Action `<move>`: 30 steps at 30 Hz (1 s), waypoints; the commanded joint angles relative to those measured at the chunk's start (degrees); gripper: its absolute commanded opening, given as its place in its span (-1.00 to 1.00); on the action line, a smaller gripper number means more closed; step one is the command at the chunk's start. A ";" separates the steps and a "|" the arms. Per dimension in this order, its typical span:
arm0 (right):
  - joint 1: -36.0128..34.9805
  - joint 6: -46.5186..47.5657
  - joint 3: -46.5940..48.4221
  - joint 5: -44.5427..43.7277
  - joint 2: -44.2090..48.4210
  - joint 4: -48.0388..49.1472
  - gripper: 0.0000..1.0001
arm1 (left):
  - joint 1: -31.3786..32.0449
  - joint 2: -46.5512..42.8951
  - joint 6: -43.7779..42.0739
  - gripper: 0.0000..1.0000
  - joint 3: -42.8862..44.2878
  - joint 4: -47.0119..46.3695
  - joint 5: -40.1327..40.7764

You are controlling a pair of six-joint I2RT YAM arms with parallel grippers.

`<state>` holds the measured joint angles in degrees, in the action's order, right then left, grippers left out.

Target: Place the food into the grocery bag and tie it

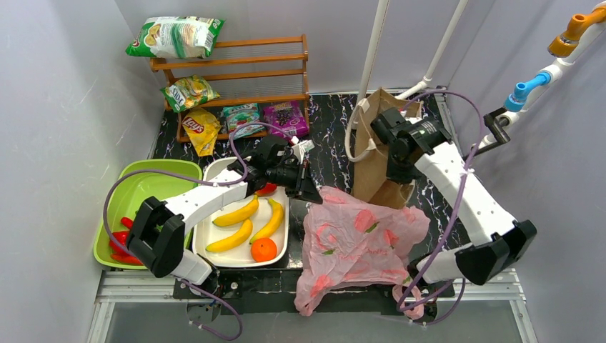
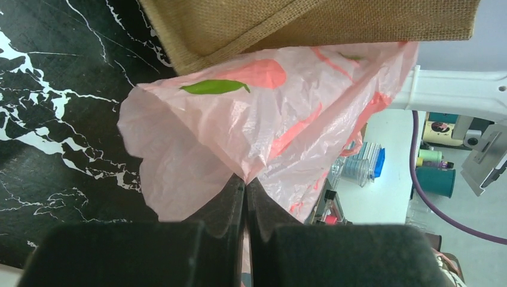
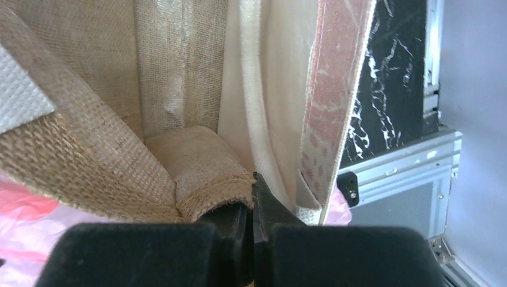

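Note:
The pink grocery bag lies crumpled at the table's front, right of the white tray. The tray holds three yellow bananas and an orange. My left gripper is at the bag's upper left corner. In the left wrist view it is shut on a pinch of the pink plastic. My right gripper is shut at the rim of the brown burlap bag. The hem lies on its left finger; whether the hem is pinched I cannot tell.
The brown bag stands behind the pink bag. A green bin with red items sits left of the tray. At the back left, a wooden rack carries snack packets. White pipes rise at the back.

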<state>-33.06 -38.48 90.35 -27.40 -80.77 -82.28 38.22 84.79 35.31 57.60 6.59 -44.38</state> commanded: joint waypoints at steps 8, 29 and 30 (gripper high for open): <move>4.11 -5.59 -4.14 -4.89 12.08 -8.88 -0.97 | 0.11 -4.85 -2.18 -1.00 0.20 3.97 0.00; 14.25 8.87 26.51 6.63 -16.59 4.68 -0.55 | -0.12 -6.31 -5.76 -1.00 16.67 28.15 13.02; 14.25 9.72 25.33 7.92 -15.82 5.15 -0.23 | -0.32 -5.76 -5.83 -1.00 18.43 30.21 13.91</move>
<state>-18.98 -32.58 115.57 -23.92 -98.32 -78.63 38.26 79.57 30.48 69.82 28.58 -34.46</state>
